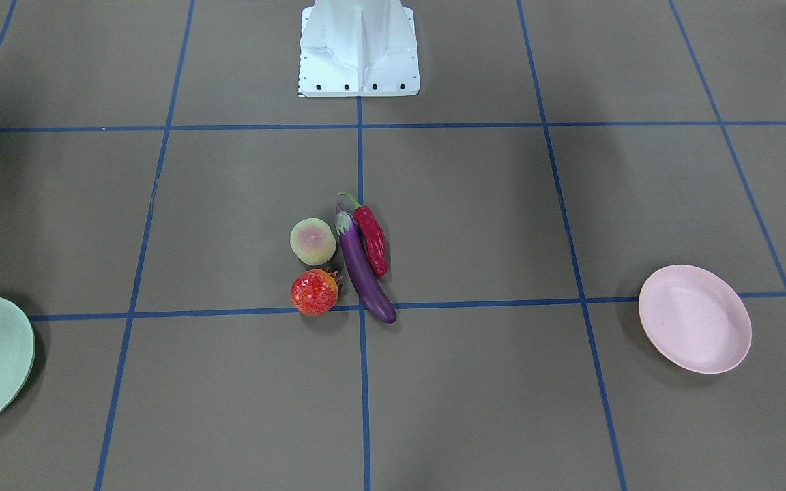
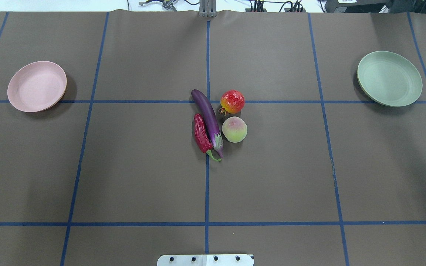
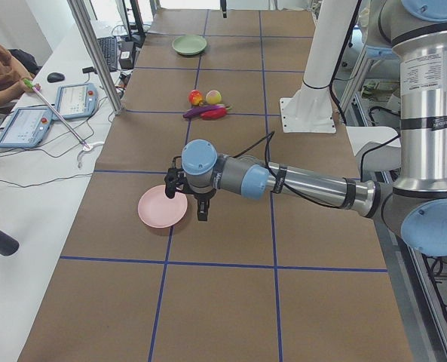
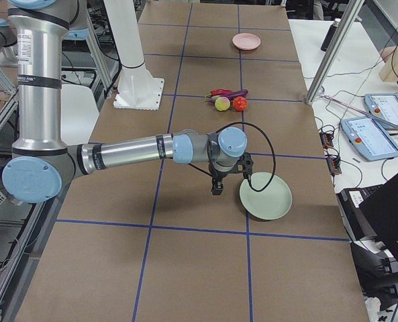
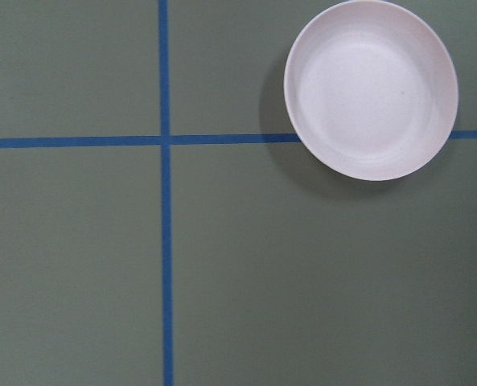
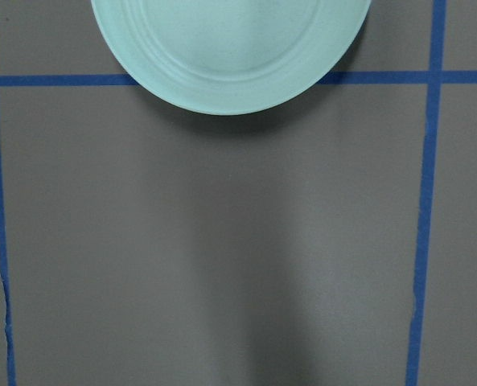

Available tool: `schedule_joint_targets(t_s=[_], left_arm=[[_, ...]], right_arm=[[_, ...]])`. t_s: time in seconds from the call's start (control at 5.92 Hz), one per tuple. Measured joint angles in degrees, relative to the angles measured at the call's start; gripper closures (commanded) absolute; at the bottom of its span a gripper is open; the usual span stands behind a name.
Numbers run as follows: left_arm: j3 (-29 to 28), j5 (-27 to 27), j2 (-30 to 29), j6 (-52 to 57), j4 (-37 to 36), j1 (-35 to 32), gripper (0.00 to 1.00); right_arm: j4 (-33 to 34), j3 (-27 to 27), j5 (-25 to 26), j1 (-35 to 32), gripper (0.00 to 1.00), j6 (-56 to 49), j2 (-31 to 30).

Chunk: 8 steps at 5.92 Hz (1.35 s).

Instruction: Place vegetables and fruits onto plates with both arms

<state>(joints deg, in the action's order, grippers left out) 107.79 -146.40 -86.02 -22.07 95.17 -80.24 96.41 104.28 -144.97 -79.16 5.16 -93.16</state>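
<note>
On the left of the overhead view the pale pink plate (image 2: 37,87) is seen bare. The left claw (image 3: 191,202) is held above the worktop (image 2: 142,177) just beside that plate, and it can be told from the side view that it is open. At the centre, all four pieces lie clustered, well apart from both plates. The red chili pepper (image 2: 200,135) is pressed against the long purple eggplant (image 2: 207,111). The red-orange fruit (image 2: 232,102) and the peach (image 2: 234,129) are set just beside the eggplant on its other side. On the right the mint green plate (image 2: 389,78) is likewise bare. The right claw (image 4: 231,180) hangs close by it, and it is open too. The task is therefore judged to be at its very start, with nothing yet picked up. For the next move, each arm would have to be carried inward to the cluster. The vegetables are nearer the left arm and the fruits nearer the right. Since the chili and eggplant touch, a grasp on either would need to be placed so that its neighbour is not dragged along.
</note>
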Motion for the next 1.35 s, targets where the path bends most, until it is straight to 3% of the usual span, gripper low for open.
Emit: schedule_joint_targets(t_s=[0.34,0.68,1.01,1.35], left_arm=[[1.52,-0.06,-8.40,-18.76,0.01,8.87,0.00],[1.21,1.76,-17.46,-35.68,-0.06,18.16,0.00],[-1.70,8.39,-27.46,-48.33,0.06,27.80,0.00],[-7.40,13.72,-35.87,-55.91,0.14,34.14,0.00]], right_arm=[[-1.46,0.07,-2.03,2.04,0.00,6.86,4.94],[-1.61,-0.38,-1.42,8.58,0.00,25.25,15.43],[-2.88,-0.94,3.84,16.47,0.01,44.43,24.87],[-13.27,-6.50,13.77,24.76,0.01,61.12,30.48]])
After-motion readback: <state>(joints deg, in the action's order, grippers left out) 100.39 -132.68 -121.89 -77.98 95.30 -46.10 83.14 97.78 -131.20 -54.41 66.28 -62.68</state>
